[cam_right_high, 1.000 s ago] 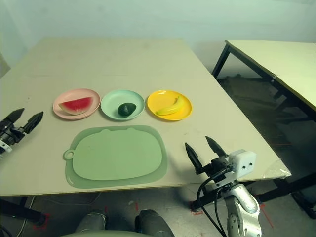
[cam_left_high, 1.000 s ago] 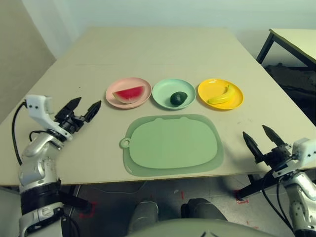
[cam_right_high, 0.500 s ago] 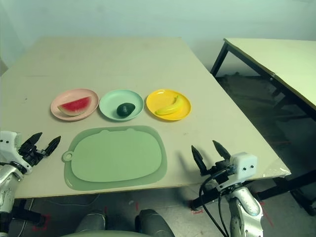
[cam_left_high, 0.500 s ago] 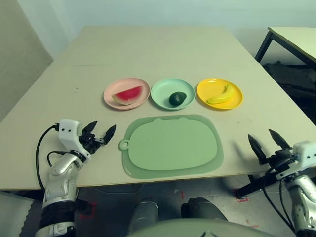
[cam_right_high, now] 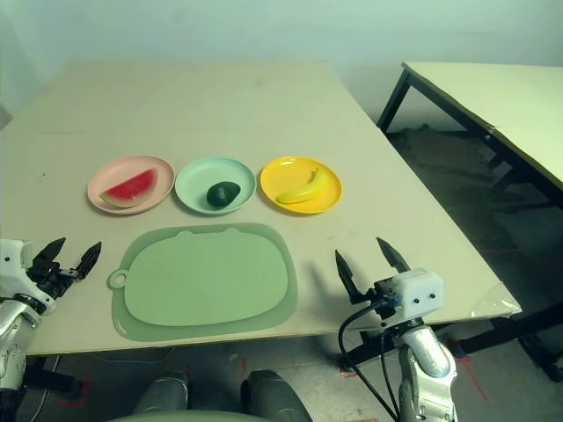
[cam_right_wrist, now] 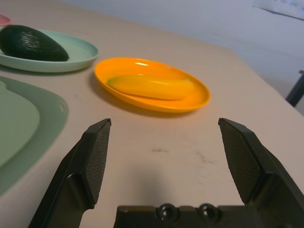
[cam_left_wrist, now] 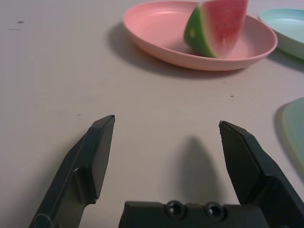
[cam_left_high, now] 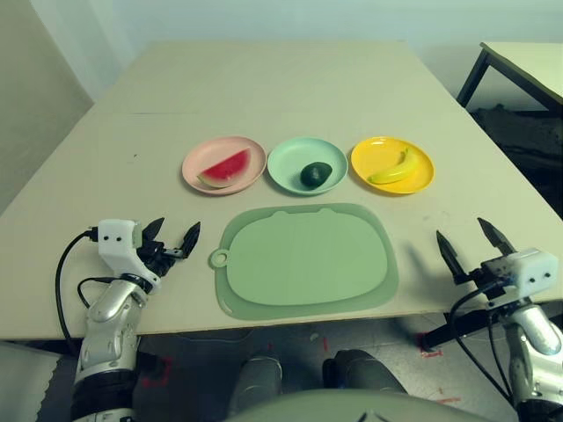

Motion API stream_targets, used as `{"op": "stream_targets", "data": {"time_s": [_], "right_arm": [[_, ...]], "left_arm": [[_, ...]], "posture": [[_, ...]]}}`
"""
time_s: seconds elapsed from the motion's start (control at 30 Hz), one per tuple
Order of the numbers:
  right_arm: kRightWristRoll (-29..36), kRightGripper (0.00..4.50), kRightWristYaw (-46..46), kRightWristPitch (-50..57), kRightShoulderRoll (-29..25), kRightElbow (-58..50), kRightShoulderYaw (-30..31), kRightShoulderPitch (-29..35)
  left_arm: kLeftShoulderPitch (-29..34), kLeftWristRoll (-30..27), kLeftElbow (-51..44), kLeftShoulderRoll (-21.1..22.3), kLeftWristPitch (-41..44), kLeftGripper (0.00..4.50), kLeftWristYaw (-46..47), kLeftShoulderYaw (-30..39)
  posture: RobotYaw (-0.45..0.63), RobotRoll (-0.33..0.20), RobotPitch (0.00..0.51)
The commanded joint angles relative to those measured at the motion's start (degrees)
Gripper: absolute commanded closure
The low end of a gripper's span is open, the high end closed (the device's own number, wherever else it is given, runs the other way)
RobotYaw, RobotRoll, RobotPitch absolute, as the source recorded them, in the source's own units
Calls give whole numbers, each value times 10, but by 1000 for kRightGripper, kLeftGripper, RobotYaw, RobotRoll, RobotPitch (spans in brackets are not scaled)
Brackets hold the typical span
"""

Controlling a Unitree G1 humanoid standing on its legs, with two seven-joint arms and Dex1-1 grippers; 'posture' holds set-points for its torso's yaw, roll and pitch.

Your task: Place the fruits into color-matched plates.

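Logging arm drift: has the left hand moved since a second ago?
Yes. The left hand has come back toward the robot and rightward, closer to the green mat.

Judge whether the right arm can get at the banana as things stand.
Probably yes: the right gripper is open and empty, nothing stands between it and the banana, and the yellow plate has only a low rim.

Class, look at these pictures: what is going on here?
A robot is sorting fruit by colour, and each fruit is on its matching plate: watermelon on pink, avocado on green, banana on yellow. Its left pincer and right pincer are open and empty, so the sorting looks done.
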Motion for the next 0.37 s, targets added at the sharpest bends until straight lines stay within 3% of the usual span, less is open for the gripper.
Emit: {"op": "stream_targets", "data": {"time_s": [0.03, 0.37], "right_arm": [[-1, 0, -8, -4, 7, 2, 13, -8], [-4, 0, -19, -6, 18, -6, 34, -4]], "left_arm": [[21, -5, -27, -3, 13, 50, 7, 4], [30, -10, -34, 3, 13, 50, 12, 3]], "posture": [[177, 0, 90], [184, 0, 95]]}}
